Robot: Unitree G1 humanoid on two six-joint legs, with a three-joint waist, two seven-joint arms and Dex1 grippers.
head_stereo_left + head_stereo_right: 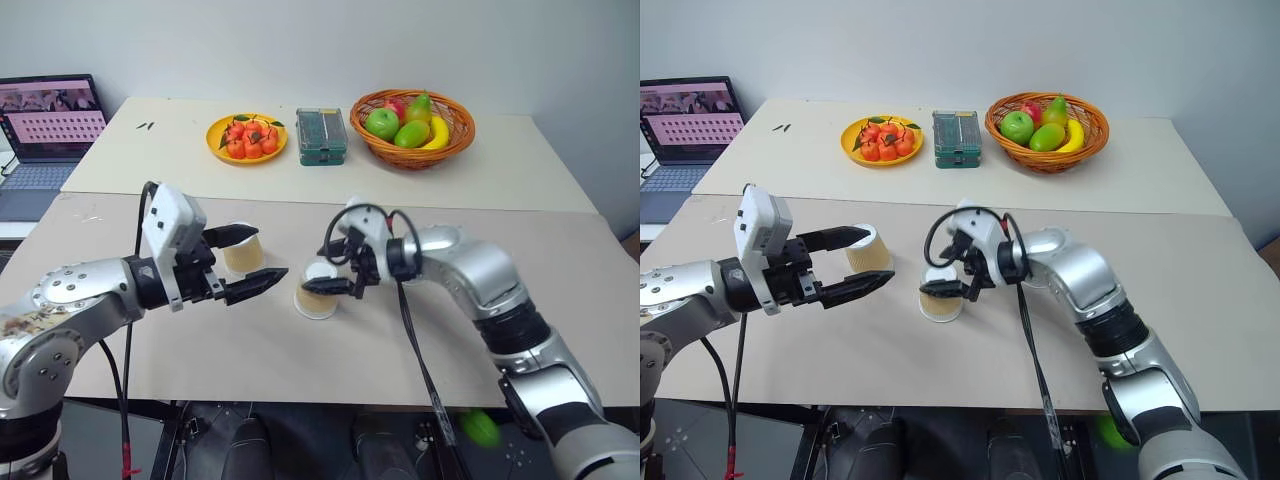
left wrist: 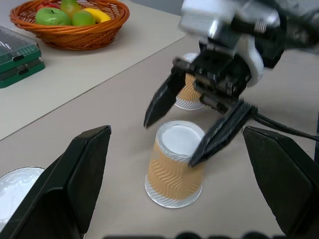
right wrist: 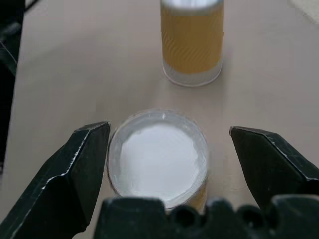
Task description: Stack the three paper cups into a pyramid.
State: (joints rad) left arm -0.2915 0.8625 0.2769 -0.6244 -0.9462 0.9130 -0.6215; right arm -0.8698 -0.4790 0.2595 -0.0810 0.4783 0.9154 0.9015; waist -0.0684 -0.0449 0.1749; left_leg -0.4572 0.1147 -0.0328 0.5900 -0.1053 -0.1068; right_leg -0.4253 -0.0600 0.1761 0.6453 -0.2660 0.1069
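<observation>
Centrally on the worktop (image 1: 250, 360), an upturned cup (image 1: 316, 291) stands upright between the wide, empty fingers of the right claw (image 1: 338, 262); the left claw (image 1: 250, 260), likewise wide, hovers with a second cup (image 1: 243, 250) outside its fingers.

Head eyes look down; wrist cameras closely share the middle cup (image 2: 174, 167).

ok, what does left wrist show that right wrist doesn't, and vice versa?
Left wrist, not right wrist: fruit basket, green box, and a third cup behind the right gripper.
Right wrist, not left wrist: the left cup's tan side wall; left wrist catches just a sliver of its white base.
Both: the middle cup, upside down on the table, with the right gripper's open fingers either side of it.
</observation>
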